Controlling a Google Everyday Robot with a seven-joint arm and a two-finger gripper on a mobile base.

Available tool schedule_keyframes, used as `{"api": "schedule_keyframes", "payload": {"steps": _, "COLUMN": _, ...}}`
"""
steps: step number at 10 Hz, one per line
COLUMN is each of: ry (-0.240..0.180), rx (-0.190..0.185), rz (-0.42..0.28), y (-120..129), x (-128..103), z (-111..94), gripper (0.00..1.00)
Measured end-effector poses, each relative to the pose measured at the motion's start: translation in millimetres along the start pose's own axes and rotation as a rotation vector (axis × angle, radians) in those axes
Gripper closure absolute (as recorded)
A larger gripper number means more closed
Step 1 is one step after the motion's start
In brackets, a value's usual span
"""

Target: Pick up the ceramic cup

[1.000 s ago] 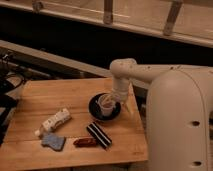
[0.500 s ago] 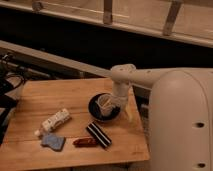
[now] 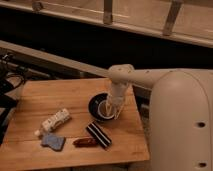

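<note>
The gripper (image 3: 112, 107) is lowered over the right part of the wooden table (image 3: 60, 95). The ceramic cup (image 3: 104, 109) stands at the gripper, on the dark saucer (image 3: 94, 102) beneath it. Whether the gripper grasps the cup cannot be told. A black striped block (image 3: 99, 135) lies near the gripper, on the viewer's side. A dotted white tube (image 3: 56, 120) lies well apart.

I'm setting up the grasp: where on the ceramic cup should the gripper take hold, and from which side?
Take the ceramic cup by its rim wall, from above. It seems to stand upright on the dark saucer, has no handle, and the saucer's rim would likely hinder a low side approach. The gripper is at the cup, above the saucer.
</note>
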Motion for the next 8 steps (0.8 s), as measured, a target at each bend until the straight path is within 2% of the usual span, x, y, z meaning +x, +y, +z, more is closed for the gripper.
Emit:
{"api": "schedule_keyframes", "payload": {"steps": 2, "ry": -0.009, "rx": -0.021, "rz": -0.027, "y": 10, "x": 2, "z": -7, "gripper": 0.93}}
{"api": "schedule_keyframes", "payload": {"steps": 3, "ry": -0.012, "rx": -0.031, "rz": -0.036, "y": 13, "x": 2, "z": -10, "gripper": 0.98}}
{"api": "schedule_keyframes", "payload": {"steps": 5, "ry": -0.009, "rx": -0.075, "rz": -0.041, "y": 17, "x": 1, "z": -21, "gripper": 1.0}}
{"api": "schedule_keyframes", "payload": {"steps": 6, "ry": 0.017, "rx": -0.112, "rz": -0.029, "y": 19, "x": 1, "z": -23, "gripper": 1.0}}
{"api": "schedule_keyframes", "payload": {"steps": 7, "ry": 0.081, "rx": -0.153, "rz": -0.005, "y": 13, "x": 0, "z": -21, "gripper": 1.0}}
{"api": "schedule_keyframes", "payload": {"steps": 8, "ry": 0.175, "rx": -0.165, "rz": -0.01, "y": 7, "x": -1, "z": -16, "gripper": 1.0}}
